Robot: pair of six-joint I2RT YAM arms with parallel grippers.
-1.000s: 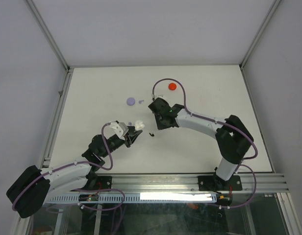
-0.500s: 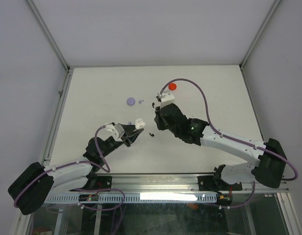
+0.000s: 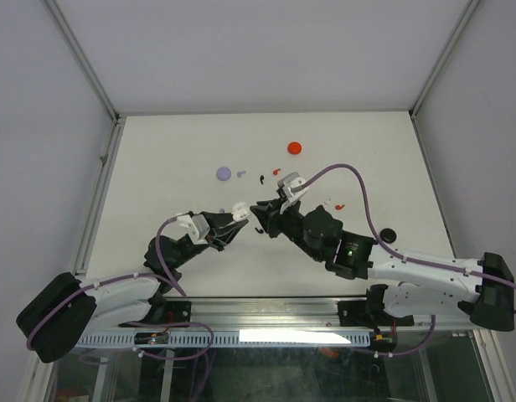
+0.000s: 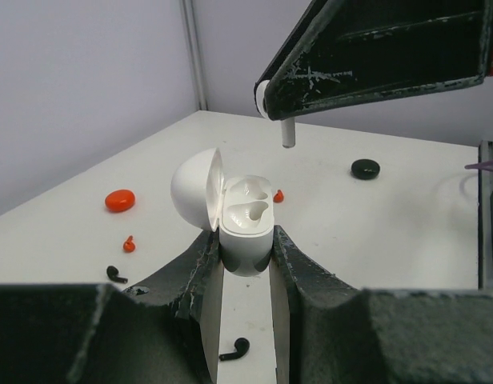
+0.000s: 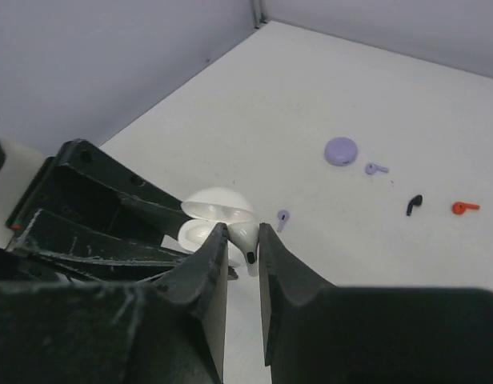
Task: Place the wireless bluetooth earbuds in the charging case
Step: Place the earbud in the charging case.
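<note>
My left gripper [image 3: 234, 223] is shut on the base of an open white charging case [image 3: 239, 208], lid tilted back. In the left wrist view the case [image 4: 245, 228] sits upright between the jaws with two empty sockets showing. My right gripper [image 3: 260, 209] is shut on a white earbud [image 5: 247, 237], held just above and beside the case [image 5: 208, 210]. In the left wrist view the bud's stem [image 4: 287, 132] hangs down above the case. Loose on the table lie a black bud [image 3: 258, 229], a lilac bud [image 3: 221, 211] and a red bud [image 3: 337, 203].
A lilac round case [image 3: 224, 173] with a lilac bud [image 3: 239, 174] lies at the far left. A black bud [image 3: 262, 178] and a red bud [image 3: 277, 172] lie beside them. A red case [image 3: 295, 147] is farther back, a black case [image 3: 386, 235] at the right.
My right arm has turned near the table's middle, raising its gripper close to the white case. The left gripper with the case has barely shifted.
</note>
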